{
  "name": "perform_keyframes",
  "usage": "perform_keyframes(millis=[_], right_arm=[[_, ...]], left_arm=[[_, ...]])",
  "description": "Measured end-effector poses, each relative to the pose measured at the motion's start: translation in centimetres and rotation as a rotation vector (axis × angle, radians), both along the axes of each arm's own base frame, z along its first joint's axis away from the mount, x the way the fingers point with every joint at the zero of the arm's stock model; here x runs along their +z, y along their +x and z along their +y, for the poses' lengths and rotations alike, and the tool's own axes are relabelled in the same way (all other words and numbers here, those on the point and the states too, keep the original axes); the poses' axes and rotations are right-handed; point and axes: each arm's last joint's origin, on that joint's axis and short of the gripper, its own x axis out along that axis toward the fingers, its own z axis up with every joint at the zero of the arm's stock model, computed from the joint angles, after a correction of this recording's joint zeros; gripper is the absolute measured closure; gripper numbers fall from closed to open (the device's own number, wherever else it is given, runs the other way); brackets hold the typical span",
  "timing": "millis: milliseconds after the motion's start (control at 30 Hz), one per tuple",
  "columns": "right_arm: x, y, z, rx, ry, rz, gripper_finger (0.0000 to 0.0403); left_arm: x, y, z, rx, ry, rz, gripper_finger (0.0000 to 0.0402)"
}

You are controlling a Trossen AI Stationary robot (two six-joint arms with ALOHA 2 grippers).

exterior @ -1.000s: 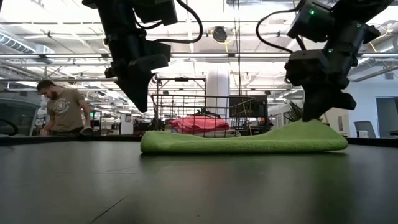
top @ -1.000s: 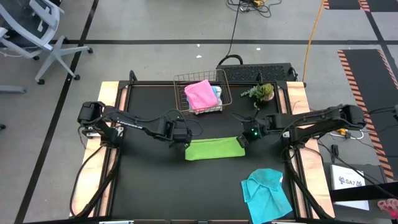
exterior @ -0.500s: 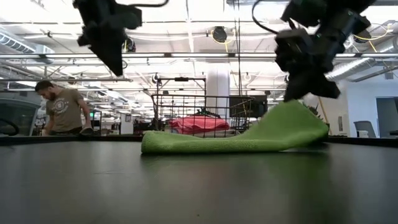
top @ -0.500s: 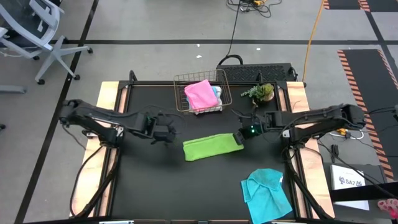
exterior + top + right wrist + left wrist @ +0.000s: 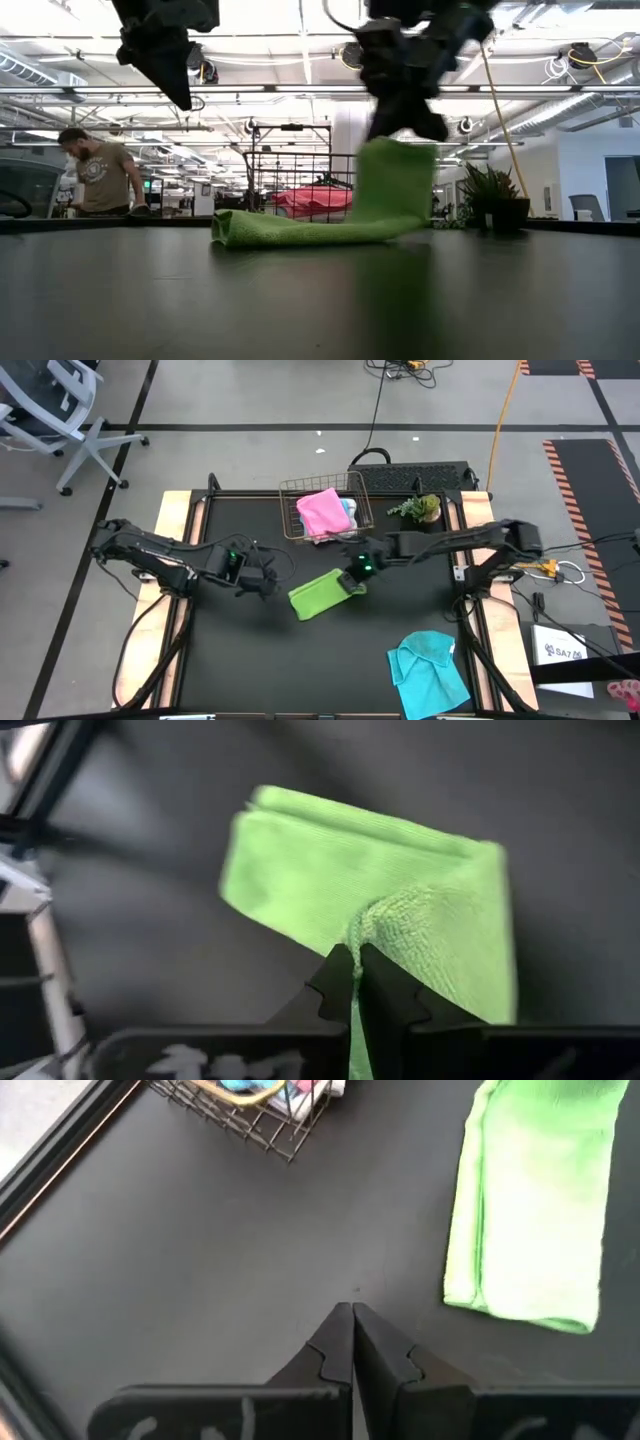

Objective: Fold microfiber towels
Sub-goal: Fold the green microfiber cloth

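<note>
The right gripper point(image 5: 352, 582) is out over the middle of the table point(image 5: 250, 660), pinching one end of the lime green towel point(image 5: 322, 596) tight between its fingers point(image 5: 385, 995). That end is lifted clear of the surface and stands up in a fold, while the rest of the towel lies flat on the black top, running toward the left. The left gripper point(image 5: 268, 586) hangs above the table just left of the towel, fingers point(image 5: 330, 1350) pressed together on nothing, not touching the cloth.

At the far side sits a wire basket point(image 5: 325, 510) with a pink towel point(image 5: 322, 512) draped across it and a bit of blue towel point(image 5: 347, 510) showing beside it. A small potted plant point(image 5: 420, 509) stands just right of the basket. At the near right corner a loose cyan towel point(image 5: 428, 669) lies crumpled, well apart from both grippers.

In the low view a person point(image 5: 98, 178) stands in the room beyond the table, on the left.
</note>
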Motion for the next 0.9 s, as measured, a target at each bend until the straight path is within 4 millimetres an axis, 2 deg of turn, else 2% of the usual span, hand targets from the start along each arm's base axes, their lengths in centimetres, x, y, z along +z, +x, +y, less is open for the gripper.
perform_keyframes(millis=[233, 367, 700, 900], right_arm=[[-0.2, 6.4, 0.6, 0.102, 0.031, -0.096, 0.0403], [-1.0, 8.7, 1.6, 0.125, 0.067, -0.152, 0.0403], [-5.1, 11.4, 4.0, 0.094, 0.147, -0.216, 0.0403], [-7.3, 12.7, 4.6, 0.095, 0.170, -0.287, 0.0403]], left_arm=[[-0.1, -0.7, -0.3, -0.022, 0.015, 0.070, 0.0396], [-0.2, -1.1, -0.5, -0.032, 0.023, 0.107, 0.0395], [-0.3, -1.5, -0.5, -0.060, 0.030, 0.162, 0.0396], [-0.3, -1.5, -0.6, -0.058, 0.010, 0.163, 0.0393]])
